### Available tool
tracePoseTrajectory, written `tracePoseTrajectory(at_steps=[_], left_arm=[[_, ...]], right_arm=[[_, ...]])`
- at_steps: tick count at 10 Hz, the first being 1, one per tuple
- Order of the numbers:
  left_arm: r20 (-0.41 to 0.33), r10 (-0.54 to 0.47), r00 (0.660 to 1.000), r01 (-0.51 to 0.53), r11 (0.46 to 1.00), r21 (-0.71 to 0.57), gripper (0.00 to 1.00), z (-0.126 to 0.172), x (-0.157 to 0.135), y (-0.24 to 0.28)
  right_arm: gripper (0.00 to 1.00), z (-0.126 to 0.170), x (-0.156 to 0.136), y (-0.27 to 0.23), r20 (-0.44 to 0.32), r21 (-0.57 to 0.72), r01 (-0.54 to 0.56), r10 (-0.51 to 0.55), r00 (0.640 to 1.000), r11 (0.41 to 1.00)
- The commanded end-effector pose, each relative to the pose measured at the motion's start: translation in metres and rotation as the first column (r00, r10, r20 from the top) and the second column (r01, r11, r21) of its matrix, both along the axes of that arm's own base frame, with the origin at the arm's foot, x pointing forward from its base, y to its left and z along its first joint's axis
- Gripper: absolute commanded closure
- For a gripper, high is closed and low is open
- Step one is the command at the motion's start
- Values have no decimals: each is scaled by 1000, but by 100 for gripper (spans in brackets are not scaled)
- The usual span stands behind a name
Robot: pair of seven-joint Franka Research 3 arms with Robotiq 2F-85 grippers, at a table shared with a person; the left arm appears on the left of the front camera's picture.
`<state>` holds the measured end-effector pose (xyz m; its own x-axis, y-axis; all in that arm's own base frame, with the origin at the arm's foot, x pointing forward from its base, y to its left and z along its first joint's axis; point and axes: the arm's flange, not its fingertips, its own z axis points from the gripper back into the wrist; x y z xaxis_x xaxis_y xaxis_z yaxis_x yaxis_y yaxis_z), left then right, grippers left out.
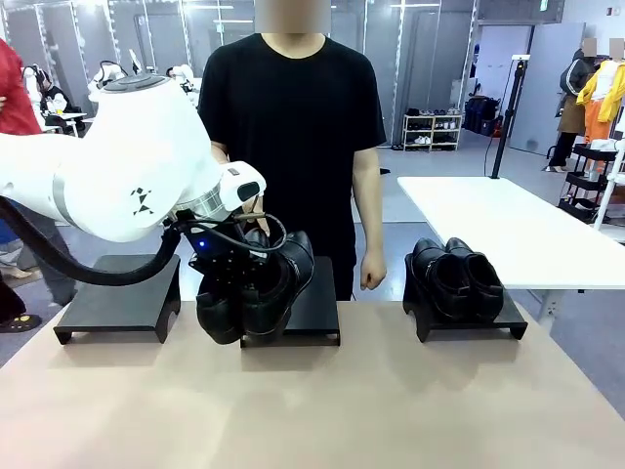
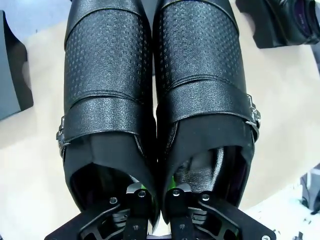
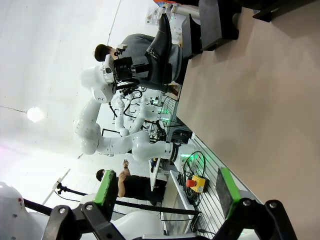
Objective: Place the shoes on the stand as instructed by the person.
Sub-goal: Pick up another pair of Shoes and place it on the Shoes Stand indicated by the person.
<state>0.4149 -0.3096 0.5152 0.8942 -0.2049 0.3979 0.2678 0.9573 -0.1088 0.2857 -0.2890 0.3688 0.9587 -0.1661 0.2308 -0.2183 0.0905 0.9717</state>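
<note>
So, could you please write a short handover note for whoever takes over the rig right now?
Left claw: shut on the buckled pair, fingers pinching the two inner walls together, the pair hanging in front of the middle stand.
Right claw: open, holding nothing.
Plain-fronted pair: already on the right stand.
Left stand: bare.
The person stands behind the middle stand, one hand lowered, the other held out behind the shoes.
Done: one pair placed.
Left: set the buckled pair on the stand the person indicates, then release.
</note>
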Motion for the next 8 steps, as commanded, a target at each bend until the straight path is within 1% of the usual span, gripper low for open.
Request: tracePoseTrajectory(at_steps=[1,4,5,6,7,8], left_arm=[[14,3,1000,-3,1000,-16,100,11,-6,4],[14,3,1000,-3,1000,-16,100,11,-6,4],[3,0,1000,0,1000,-2,92,2,-1,0],[55,67,996,-66,998,-14,92,1,19,-6],[44,102,994,-101,995,-23,92,2,33,-11],[33,101,994,-101,995,-10,92,1,44,-18]], right_arm=[[0,1,-3,2,-4,-12,-3,3,1000,1000],[0,1,-3,2,-4,-12,-3,3,1000,1000],[0,1,-3,2,-4,-12,-3,3,1000,1000],[0,1,-3,2,-4,-12,-3,3,1000,1000],[0,1,-3,2,-4,-12,-3,3,1000,1000],[0,1,-3,2,-4,-12,-3,3,1000,1000]])
